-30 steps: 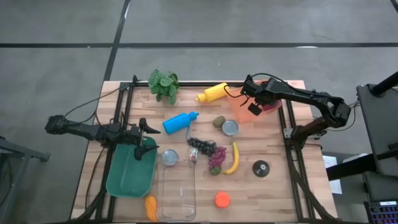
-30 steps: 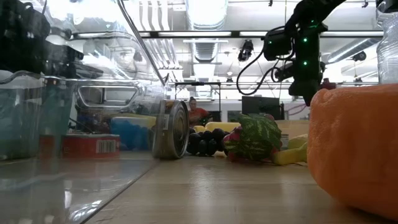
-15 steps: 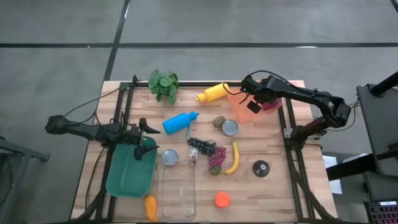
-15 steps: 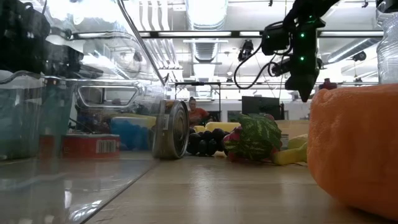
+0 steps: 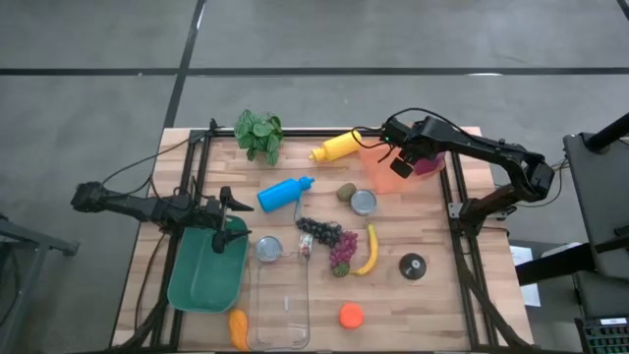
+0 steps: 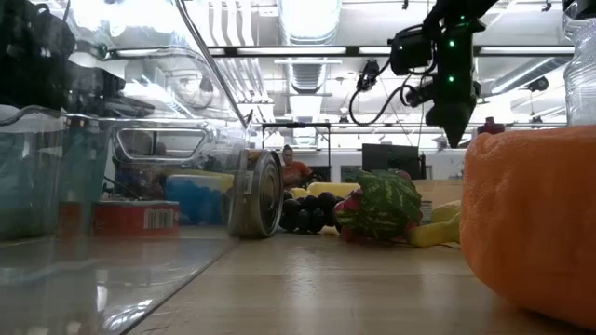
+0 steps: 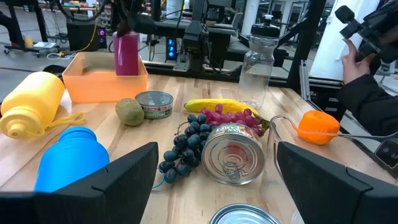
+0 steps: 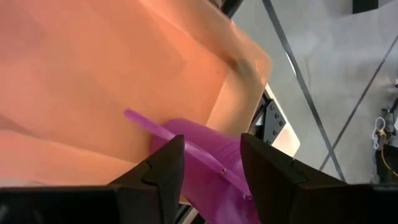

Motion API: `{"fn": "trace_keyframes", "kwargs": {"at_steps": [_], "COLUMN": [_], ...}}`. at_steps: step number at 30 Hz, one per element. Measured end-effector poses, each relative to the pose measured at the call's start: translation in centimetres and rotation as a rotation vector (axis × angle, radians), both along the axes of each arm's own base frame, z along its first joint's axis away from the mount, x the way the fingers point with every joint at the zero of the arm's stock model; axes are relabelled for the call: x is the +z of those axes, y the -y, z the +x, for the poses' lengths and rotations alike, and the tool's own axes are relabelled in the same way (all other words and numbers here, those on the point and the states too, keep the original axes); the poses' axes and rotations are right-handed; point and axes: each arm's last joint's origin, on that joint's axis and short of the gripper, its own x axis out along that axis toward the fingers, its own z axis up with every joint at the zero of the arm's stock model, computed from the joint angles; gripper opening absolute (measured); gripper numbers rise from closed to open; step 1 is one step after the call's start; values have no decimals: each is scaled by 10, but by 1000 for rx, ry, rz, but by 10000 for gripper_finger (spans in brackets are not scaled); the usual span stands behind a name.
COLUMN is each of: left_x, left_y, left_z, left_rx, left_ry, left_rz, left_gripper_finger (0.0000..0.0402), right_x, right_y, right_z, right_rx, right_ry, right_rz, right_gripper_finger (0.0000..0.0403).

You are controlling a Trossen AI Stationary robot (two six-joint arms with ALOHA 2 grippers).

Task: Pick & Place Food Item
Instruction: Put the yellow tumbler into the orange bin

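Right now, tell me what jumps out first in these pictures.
The right gripper hangs over the orange bin at the table's far right corner, its fingers either side of a magenta item inside. Mid-table lies a jumble of food: dark grapes, a banana, a kiwi and cans. The left gripper waits, open, over the green bin.

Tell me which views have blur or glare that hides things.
Low view: the big orange fruit at the lens is a soft blur, ceiling lights glare through the clear plastic container. Right wrist view: the orange bin fills much of the frame, hazy. High view: even light, nothing hidden.
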Motion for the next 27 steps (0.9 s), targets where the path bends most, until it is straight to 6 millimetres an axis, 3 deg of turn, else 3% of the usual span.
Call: {"fn": "trace_keyframes", "kwargs": {"at_steps": [7, 18, 27], "left_x": [0, 0, 0], "left_y": [0, 0, 0], "left_z": [0, 0, 0], "left_rx": [0, 0, 0], "left_ry": [0, 0, 0], "left_rz": [0, 0, 0], "left_gripper_finger": [336, 336, 336], "right_x": [25, 78, 99], "right_y": [-11, -49, -73], "right_z": [14, 34, 36], "right_rx": [82, 296, 499], "right_ry": [51, 288, 529], "right_rz": [-28, -83, -2], "right_gripper_finger": [153, 153, 153]}}
